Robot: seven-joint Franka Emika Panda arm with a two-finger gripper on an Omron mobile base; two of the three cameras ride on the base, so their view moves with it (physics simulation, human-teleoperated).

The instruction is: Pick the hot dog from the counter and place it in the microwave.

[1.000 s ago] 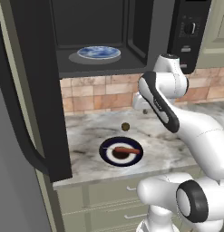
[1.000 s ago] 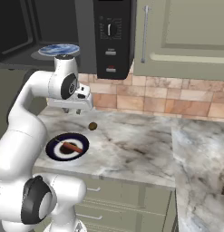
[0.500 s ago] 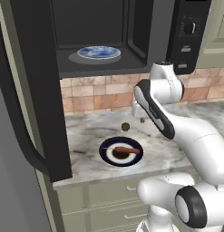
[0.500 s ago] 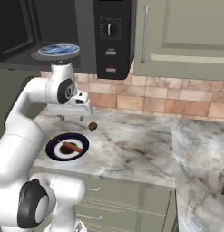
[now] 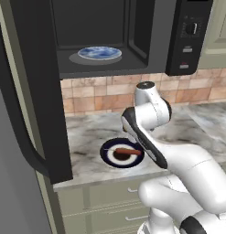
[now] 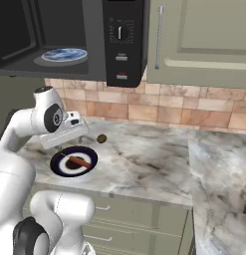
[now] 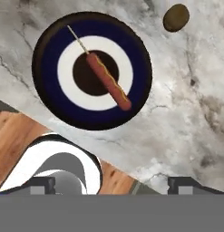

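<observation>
Microwave (image 5: 132,41) door (image 5: 27,91) swung fully open at far left of the left base view, so the cavity is free to load; a blue-patterned plate (image 5: 99,53) sits on its floor, likely the landing spot. Below, on the counter (image 5: 87,132), a dark blue and white ringed plate (image 7: 50,59) lies close to the front edge. The hot dog (image 7: 108,80) lies across its dark centre on a thin stick, slanted, untouched. Gripper (image 7: 111,183) hovers above the plate, aimed down, jaws spread wide and empty, fingertips (image 7: 41,185) standing far apart at the frame bottom. It looks set for a top-down pinch across the sausage's thin side. Small round brown ball (image 7: 176,17) sits on bare marble just past the plate, apart from it, not in the way. Judgement: room above the plate is open, but the lift path runs under the microwave's lower lip, and the open door hems the left. To the right the counter is bare marble.
</observation>
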